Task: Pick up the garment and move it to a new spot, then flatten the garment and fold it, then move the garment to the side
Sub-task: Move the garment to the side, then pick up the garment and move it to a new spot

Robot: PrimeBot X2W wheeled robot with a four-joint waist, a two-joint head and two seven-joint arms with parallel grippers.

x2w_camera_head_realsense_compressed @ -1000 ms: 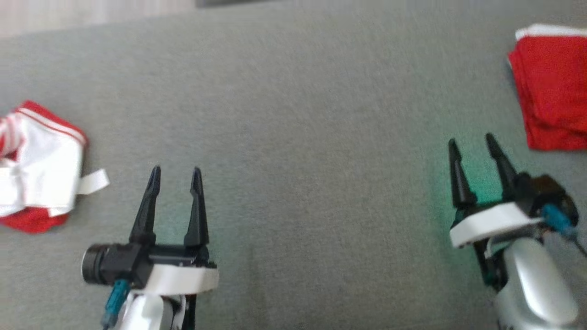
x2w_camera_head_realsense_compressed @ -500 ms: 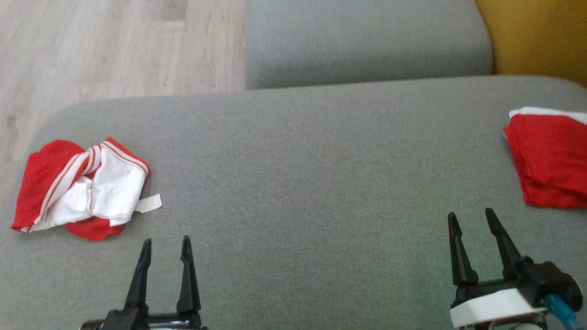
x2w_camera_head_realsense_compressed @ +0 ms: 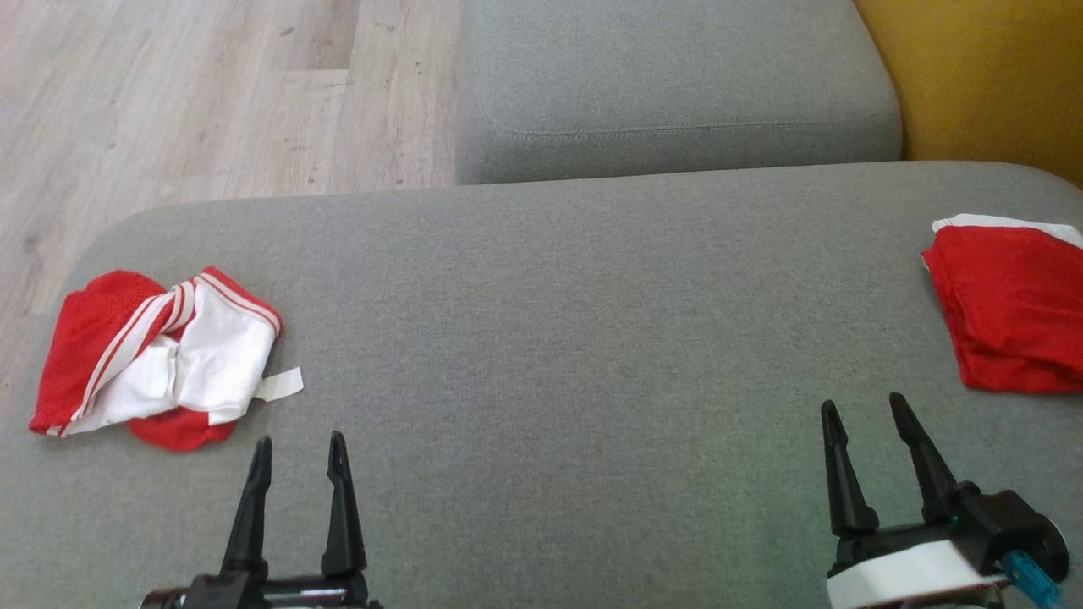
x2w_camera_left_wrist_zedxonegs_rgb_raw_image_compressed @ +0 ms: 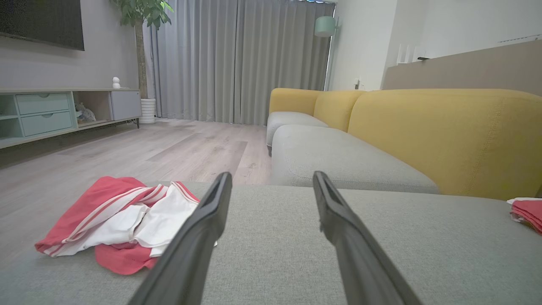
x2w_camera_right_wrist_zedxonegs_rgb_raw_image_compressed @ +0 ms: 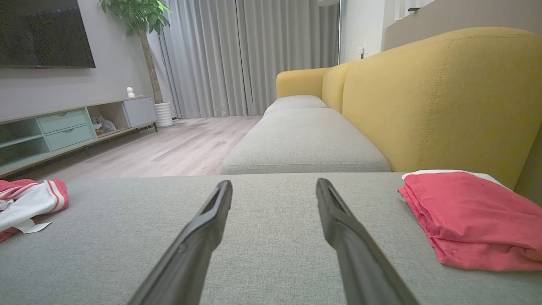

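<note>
Red-and-white garment point(x2w_camera_head_realsense_compressed: 161, 355) crumpled left of open grippers

It lies on the grey cushion's point(x2w_camera_head_realsense_compressed: 550, 338) left end, ahead and left of the left gripper point(x2w_camera_head_realsense_compressed: 300, 437), apart from it. That gripper hovers low, fingers spread wide, empty, pointing forward. The right gripper point(x2w_camera_head_realsense_compressed: 861, 401) matches it, wide and empty. A folded red cloth point(x2w_camera_head_realsense_compressed: 1011, 313) lies near its right.

Grey sofa cushion point(x2w_camera_head_realsense_compressed: 575, 338), crumpled red-white garment point(x2w_camera_head_realsense_compressed: 161, 355) left, folded red garment point(x2w_camera_head_realsense_compressed: 1011, 321) right
</note>
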